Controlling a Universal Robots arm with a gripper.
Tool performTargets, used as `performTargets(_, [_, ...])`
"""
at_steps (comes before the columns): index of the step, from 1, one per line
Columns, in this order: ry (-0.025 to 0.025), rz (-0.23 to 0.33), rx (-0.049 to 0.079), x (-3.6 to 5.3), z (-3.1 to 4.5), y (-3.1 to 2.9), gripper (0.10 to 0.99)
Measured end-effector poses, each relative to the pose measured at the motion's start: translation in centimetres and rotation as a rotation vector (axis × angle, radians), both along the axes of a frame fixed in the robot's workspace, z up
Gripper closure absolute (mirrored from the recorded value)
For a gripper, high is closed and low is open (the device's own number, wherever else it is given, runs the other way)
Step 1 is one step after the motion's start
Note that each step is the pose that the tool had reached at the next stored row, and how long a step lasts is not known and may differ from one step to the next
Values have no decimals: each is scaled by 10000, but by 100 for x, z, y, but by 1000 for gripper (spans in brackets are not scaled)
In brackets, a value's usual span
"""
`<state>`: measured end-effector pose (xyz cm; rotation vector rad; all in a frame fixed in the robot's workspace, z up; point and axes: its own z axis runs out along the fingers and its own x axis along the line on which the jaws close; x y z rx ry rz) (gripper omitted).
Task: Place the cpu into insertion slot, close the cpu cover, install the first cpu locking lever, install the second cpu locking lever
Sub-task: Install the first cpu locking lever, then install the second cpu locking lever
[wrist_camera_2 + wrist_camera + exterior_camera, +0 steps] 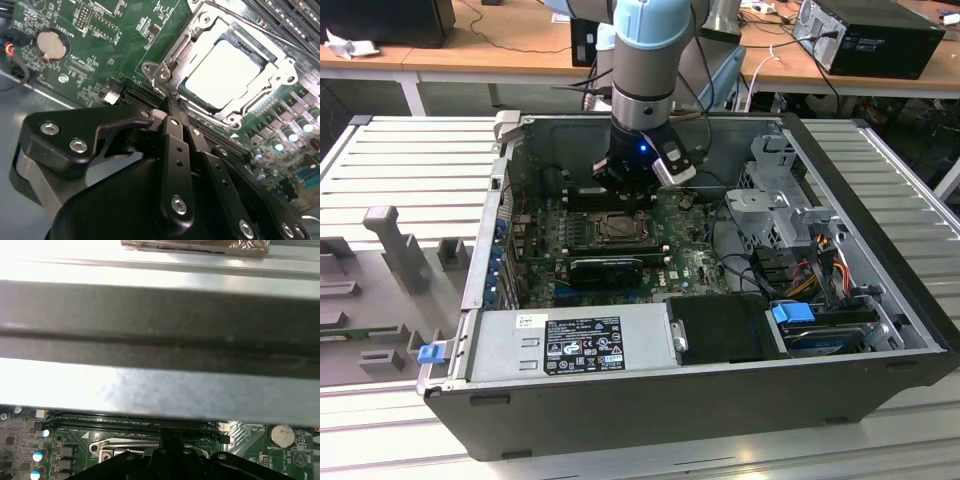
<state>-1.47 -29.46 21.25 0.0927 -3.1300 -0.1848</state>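
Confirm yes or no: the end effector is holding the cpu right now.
No. In the second wrist view the cpu lies in the insertion slot under the cpu cover, while the end effector is shut and empty.

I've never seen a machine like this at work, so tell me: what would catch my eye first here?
First, the grey and pale-blue robot arm reaching down into the open black computer case, its black gripper hanging over the green circuit board. Next, in the second wrist view, the pale silver square cpu lying in its socket with the shiny metal cpu cover framing it, just beyond the gripper's closed black fingers.
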Motion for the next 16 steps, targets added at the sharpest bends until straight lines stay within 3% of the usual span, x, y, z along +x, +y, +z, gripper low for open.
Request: performTargets(16, [0, 1, 0, 0, 17, -130, 980])
